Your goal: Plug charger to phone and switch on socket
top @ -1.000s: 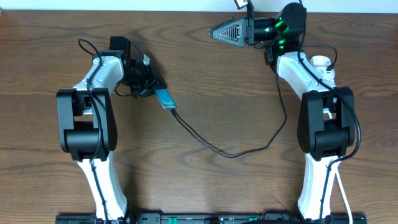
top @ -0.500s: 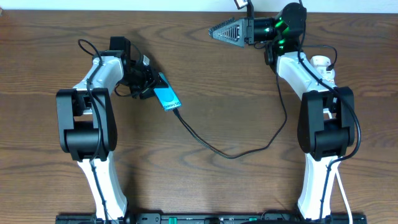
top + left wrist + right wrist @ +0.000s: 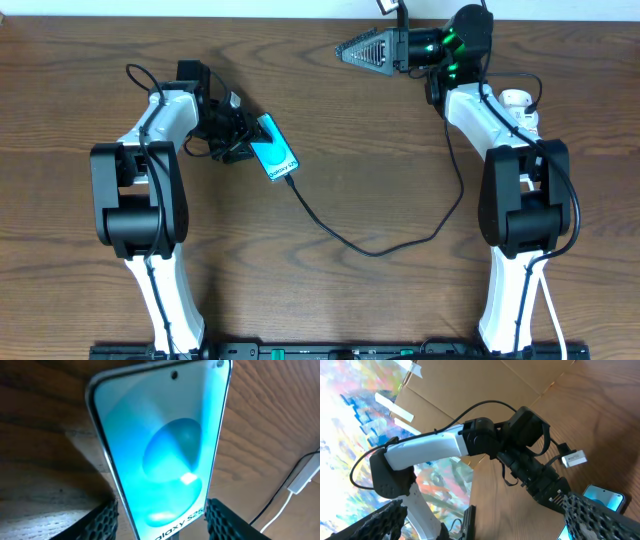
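Phone (image 3: pixel 276 158) lies flat and screen up on the wooden table (image 3: pixel 330 120), cyan screen lit. Left gripper (image 3: pixel 244 142) is at the phone's upper-left end, jaws partway apart. In the left wrist view its fingers (image 3: pixel 106 520) sit one on each side of the phone's near end, just beside the edges; contact unclear, phone not lifted. Charger (image 3: pixel 340 237): plug tip meets the phone's lower-right end, and the black cable runs away to the lower right, then curves up toward the right arm. Right gripper (image 3: pixel 346 50) is well apart from the phone, up and to its right, jaws spread wide with nothing between them. Socket (image 3: pixel 515 99): only a white rounded bit shows, far right of the phone and mostly hidden by the right arm.
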Tool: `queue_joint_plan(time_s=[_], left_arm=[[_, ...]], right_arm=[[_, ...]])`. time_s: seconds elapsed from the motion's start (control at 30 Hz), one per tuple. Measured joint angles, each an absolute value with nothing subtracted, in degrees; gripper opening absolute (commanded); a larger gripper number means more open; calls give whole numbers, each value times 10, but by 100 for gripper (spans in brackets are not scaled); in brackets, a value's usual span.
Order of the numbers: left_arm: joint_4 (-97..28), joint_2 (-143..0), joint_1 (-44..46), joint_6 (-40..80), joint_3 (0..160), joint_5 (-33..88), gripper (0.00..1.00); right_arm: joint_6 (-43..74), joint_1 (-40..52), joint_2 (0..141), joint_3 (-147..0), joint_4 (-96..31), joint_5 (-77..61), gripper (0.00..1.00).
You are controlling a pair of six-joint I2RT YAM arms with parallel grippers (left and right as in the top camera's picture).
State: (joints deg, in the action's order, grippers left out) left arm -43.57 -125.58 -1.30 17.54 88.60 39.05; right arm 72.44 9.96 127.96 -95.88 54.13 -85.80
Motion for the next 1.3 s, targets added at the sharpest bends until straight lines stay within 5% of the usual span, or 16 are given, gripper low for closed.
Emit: queue_joint_plan(time_s=[0.13,0.5,0.8,1.3], left_arm=[[-449,-1255,-13,175,886,390,61],[-461,-1248,-13,166,886,380,83],[-466,-1224,-25,166,886,360,87],[-500,-943,-38,165,886,259,94]], right_arm=[[724,100,1280,-959,541,-858,99],[725,100,1280,-959,541,-870,99],[724,99,1280,-959,542,-886,99],[713,99,1280,-959,521,-886,99]])
